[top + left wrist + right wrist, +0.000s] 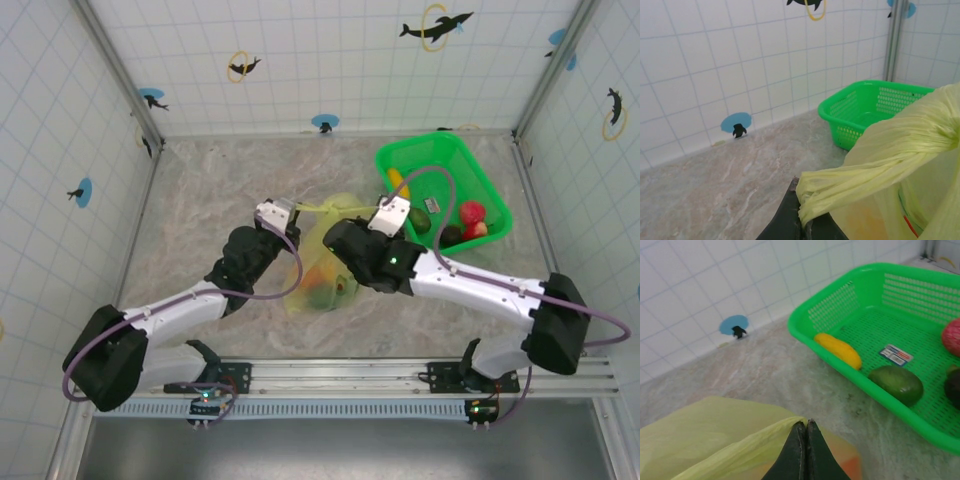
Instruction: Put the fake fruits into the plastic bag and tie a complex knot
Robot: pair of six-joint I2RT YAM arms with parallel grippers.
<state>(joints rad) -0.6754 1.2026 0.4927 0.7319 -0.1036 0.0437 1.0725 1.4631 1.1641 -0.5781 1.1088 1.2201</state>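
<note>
Item: plastic bag [325, 275] — mid-table between arms, left of green tray [497, 190]; orange and green fake fruits [318, 285] show through film. Left gripper [801, 225] clamped on twisted handle strip [875, 165]. Right gripper [805, 445] — jaws pressed together, pinching bag edge. Yellow fruit [838, 350], dark green fruit [896, 383], red fruit [952, 337] in tray.

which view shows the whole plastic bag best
Top external: nearly the whole plastic bag from above, fruit showing through. Left wrist: a close twisted handle. Right wrist: a pinched strip and its top.
</note>
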